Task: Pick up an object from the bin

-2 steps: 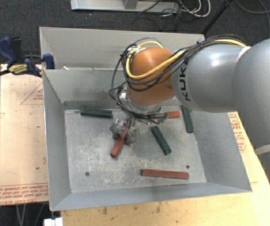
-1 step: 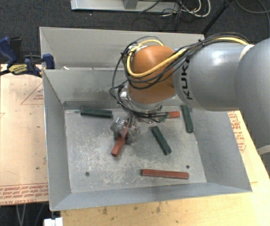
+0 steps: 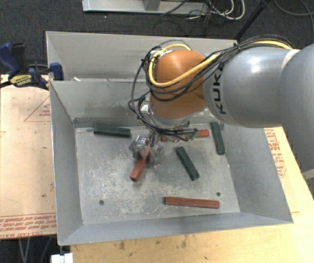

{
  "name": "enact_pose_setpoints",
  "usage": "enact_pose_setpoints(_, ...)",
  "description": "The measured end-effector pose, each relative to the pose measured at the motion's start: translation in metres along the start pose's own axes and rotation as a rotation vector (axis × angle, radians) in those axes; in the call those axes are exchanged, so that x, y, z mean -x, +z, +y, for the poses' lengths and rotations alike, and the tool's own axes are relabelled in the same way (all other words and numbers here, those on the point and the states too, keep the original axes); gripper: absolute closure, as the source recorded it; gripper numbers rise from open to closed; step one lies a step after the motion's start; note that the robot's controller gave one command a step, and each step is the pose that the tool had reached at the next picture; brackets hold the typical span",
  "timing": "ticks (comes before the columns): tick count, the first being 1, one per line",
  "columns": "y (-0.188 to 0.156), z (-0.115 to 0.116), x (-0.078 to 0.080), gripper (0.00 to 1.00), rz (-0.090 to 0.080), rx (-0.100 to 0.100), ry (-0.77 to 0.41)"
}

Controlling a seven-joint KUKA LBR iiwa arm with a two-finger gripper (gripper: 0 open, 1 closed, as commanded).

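My gripper (image 3: 147, 149) hangs low over the middle of the bin, under the orange wrist cover. Its metal fingers stand at the upper end of a short red-brown stick (image 3: 139, 167), which lies slanted on the bin floor; that end sits between the fingertips. To the right of the gripper lies a dark green stick (image 3: 187, 163), slanted. A second dark green stick (image 3: 112, 131) lies flat to the left, near the back wall.
A long red-brown stick (image 3: 192, 203) lies near the front wall. Another dark green stick (image 3: 217, 137) stands along the right side, and a small red piece (image 3: 202, 133) shows just under the arm. The arm covers the back right of the bin.
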State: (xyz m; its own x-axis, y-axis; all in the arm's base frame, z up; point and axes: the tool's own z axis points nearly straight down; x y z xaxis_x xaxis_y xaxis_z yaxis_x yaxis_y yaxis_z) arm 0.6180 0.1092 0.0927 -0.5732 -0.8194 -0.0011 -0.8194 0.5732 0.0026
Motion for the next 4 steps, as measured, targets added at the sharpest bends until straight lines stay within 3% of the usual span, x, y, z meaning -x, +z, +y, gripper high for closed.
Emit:
enact_pose_setpoints(2,-0.027,-0.001,0.001,1.0,-0.003,-0.004,0.001)
enact_pose_setpoints(4,-0.034,-0.001,0.001,1.0,-0.004,-0.005,0.002)
